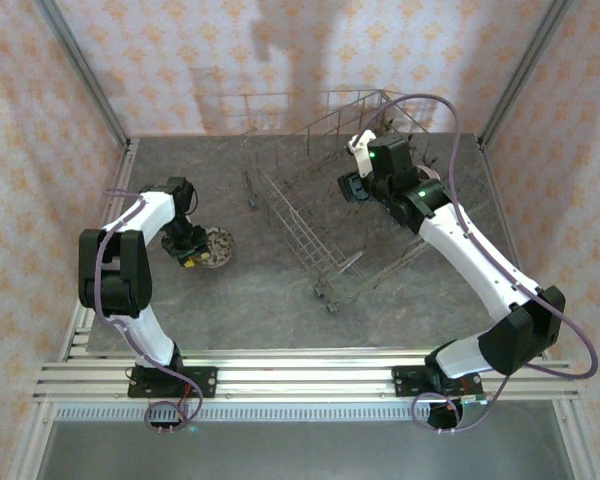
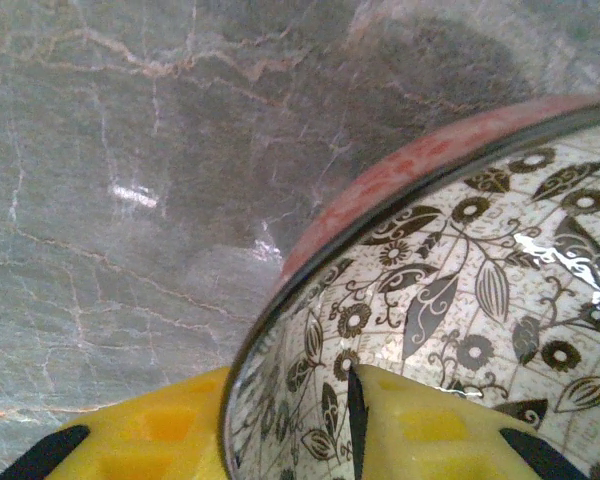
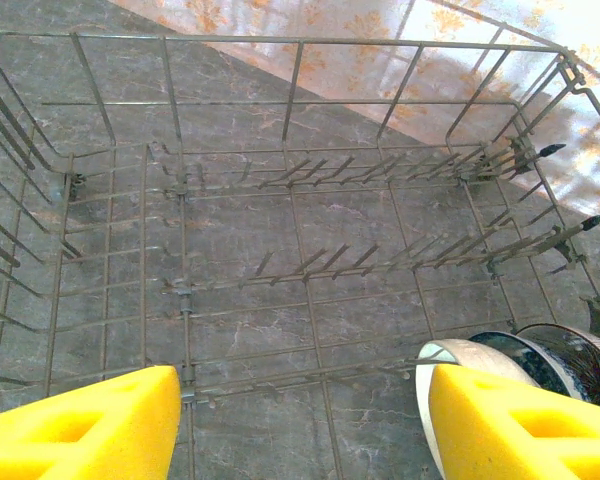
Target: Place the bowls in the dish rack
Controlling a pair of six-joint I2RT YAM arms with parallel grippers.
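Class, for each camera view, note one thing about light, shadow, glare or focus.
Top external: the robot arms throw grey shadows on the back wall. Left wrist: white glare spots on the glaze of the patterned bowl and on the table; the near yellow fingers look soft. Right wrist: the wallpaper beyond the rack is washed out, its wires sharp.

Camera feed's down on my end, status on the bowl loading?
Left gripper straddling patterned bowl rim on table, clamp unclear. Right gripper open over dish rack. Bowls in rack's corner, remaining tines free.
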